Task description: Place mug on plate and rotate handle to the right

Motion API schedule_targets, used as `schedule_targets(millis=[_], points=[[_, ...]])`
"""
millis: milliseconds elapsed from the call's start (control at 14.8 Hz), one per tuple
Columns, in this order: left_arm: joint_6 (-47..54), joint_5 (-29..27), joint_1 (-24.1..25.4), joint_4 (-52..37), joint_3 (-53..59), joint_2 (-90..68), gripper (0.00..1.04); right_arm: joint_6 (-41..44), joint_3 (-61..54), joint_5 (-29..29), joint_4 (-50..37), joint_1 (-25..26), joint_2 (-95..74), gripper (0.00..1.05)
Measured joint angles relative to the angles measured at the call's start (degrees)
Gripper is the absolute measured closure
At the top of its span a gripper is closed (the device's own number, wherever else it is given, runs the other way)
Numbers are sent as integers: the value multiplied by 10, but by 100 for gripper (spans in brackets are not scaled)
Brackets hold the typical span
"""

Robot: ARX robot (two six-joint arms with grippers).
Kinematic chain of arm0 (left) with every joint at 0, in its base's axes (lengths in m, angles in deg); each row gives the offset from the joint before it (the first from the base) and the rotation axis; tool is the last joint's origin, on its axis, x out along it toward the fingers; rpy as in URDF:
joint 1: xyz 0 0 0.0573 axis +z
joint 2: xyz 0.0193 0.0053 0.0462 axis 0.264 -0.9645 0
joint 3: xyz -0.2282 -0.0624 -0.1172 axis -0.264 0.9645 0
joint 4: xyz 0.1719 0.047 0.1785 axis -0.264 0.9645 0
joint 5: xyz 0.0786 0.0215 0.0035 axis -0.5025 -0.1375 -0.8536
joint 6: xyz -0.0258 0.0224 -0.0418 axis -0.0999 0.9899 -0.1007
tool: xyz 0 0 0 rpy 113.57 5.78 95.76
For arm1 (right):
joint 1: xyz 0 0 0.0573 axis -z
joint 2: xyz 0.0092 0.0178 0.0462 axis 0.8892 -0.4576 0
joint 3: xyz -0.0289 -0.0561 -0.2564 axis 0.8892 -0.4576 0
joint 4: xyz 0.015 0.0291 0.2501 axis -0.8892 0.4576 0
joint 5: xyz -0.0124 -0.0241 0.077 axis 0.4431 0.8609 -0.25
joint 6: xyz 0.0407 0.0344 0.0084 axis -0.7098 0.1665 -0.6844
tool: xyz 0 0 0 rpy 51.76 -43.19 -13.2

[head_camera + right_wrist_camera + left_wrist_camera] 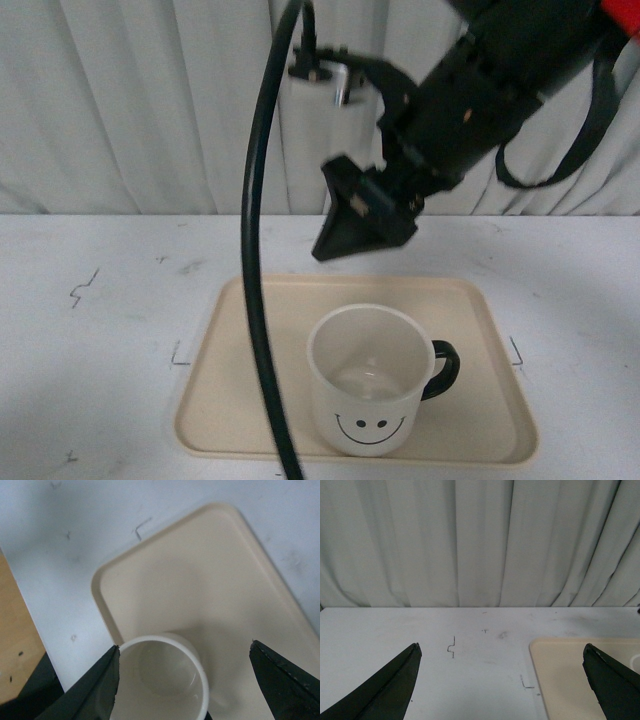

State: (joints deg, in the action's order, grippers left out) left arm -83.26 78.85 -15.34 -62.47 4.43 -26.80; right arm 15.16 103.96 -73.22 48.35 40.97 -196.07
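Mug on plate, R end effector above it.
Smooth cream tapered mug [363, 380] upright on flat beige plate [230, 400], below right end effector [362, 215], fingers apart; glossy black handle [444, 368] points right. Left end effector [502, 680] spread wide.

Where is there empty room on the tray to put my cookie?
The plate is bare left of the mug and along its far edge, below the right gripper. The mug's handle crowds the right side. The white table left of the plate is bare too.
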Motion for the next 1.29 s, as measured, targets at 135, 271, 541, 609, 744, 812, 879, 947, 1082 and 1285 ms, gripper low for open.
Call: schedule_targets(millis=[135,271,541,609,744,812,879,947,1082,1285], points=[[0,1,0,0,0,0,7,-133,-194,245,-424,-15,96,42],[0,-2,0,0,0,0,7,-256,-422,429,-742,10,173,64],[0,0,0,0,0,0,7,-323,-759,390,-1025,108,374,103],[0,0,0,0,0,0,7,-324,-786,384,-1021,120,397,103],[0,0,0,0,0,0,7,-325,-827,368,-1016,137,461,103],[0,0,0,0,0,0,7,-325,-851,353,-1058,144,466,103],[0,0,0,0,0,0,7,-325,-857,353,-1052,145,468,103],[0,0,0,0,0,0,7,-325,-863,350,-1044,148,471,103],[0,0,0,0,0,0,7,-325,-902,339,-1007,163,521,103],[0,0,0,0,0,0,7,-325,-928,288,-946,204,622,103]])
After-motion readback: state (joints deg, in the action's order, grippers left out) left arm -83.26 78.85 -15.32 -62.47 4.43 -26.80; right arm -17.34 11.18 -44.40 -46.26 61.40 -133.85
